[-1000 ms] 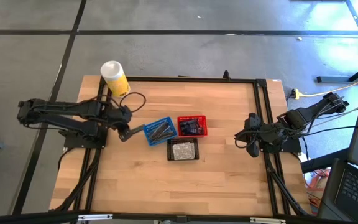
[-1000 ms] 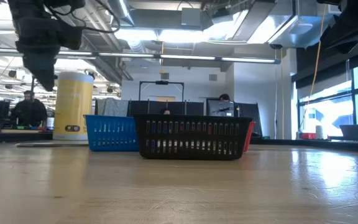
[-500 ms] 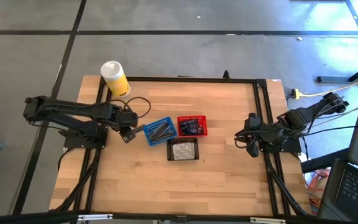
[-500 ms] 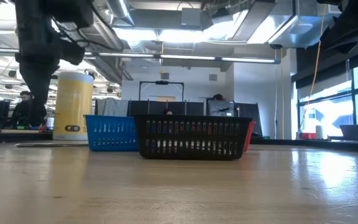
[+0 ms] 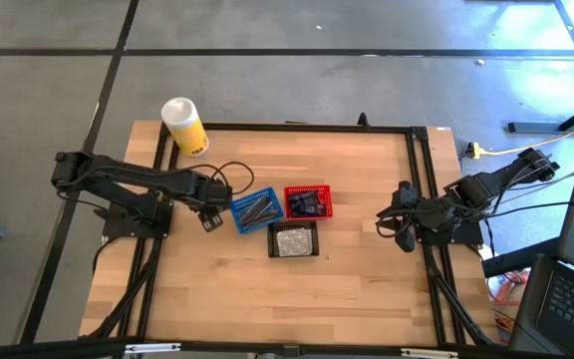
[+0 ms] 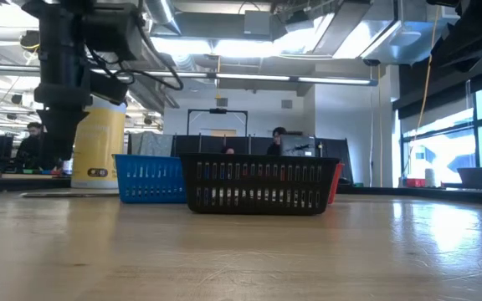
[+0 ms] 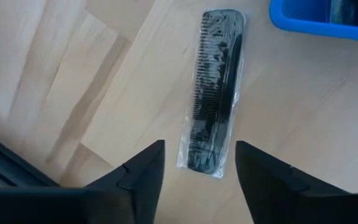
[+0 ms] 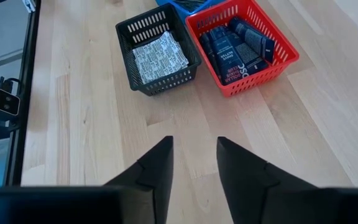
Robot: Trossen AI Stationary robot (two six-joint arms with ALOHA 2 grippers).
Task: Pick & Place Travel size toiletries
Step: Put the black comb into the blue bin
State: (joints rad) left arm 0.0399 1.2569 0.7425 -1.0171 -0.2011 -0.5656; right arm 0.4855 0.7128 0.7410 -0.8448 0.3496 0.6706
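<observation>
Fingers point(image 7: 148, 171) above 1 comb point(image 7: 215, 93)

1. Even, bright daylight covers the wooden table point(image 5: 297, 289) in the high view, with only faint, soft shadows.
2. The low view is backlit: ceiling strip lights point(image 6: 249, 78) and the windows point(image 6: 458, 142) glare, and the table surface carries a pale sheen on that side.
3. The left arm point(image 6: 69, 75) reads as a dark silhouette.
4. The left wrist view is slightly soft; the comb's clear wrapper point(image 7: 215, 93) glints.
</observation>
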